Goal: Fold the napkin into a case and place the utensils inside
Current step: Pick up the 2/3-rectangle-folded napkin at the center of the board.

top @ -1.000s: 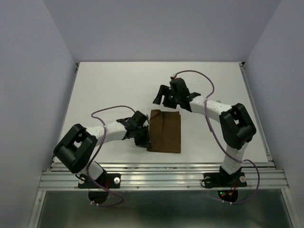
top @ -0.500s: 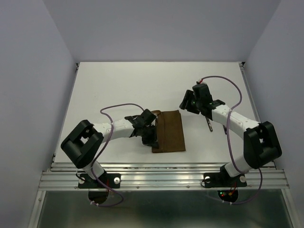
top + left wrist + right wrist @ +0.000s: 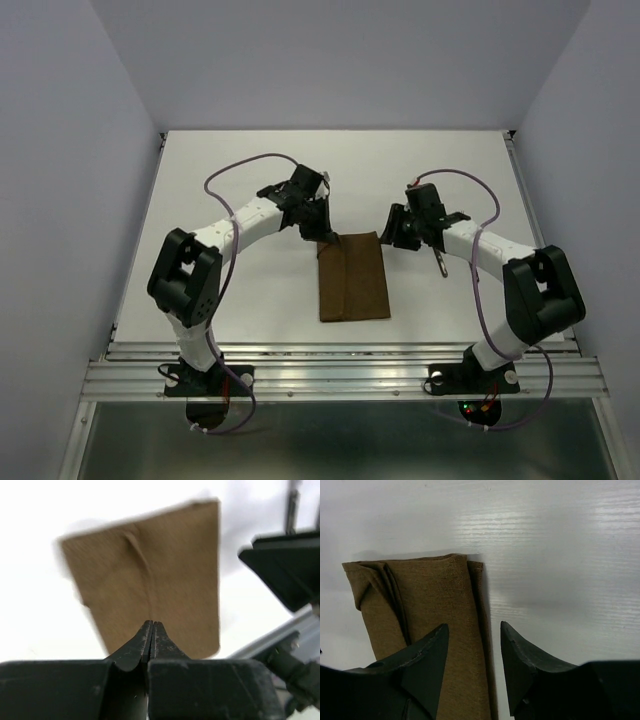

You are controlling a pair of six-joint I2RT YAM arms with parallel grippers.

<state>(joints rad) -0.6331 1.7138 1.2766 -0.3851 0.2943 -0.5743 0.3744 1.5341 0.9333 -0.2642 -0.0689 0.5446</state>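
Note:
The napkin [image 3: 352, 277] lies folded as a narrow dark brown case [image 3: 430, 595], long axis toward me. My left gripper [image 3: 325, 235] hangs at its far left corner, jaws shut with nothing seen between them [image 3: 151, 625]; the cloth [image 3: 150, 575] lies blurred below the tips. My right gripper [image 3: 391, 229] is at the far right corner, open [image 3: 473, 627], its fingers either side of the case's right edge. Two slim utensils lie right of the case, partly under the right arm, and their thin shafts [image 3: 291, 505] also show in the left wrist view.
The white table [image 3: 250, 170] ends at a metal rail [image 3: 340, 375] by the arm bases. Purple cables [image 3: 240, 165] loop above both arms. Grey walls close in the left, right and far sides.
My left gripper left the napkin's left edge and swung to its far left corner, still shut. My right gripper went right, then returned to the far right corner, with its jaws narrowing.

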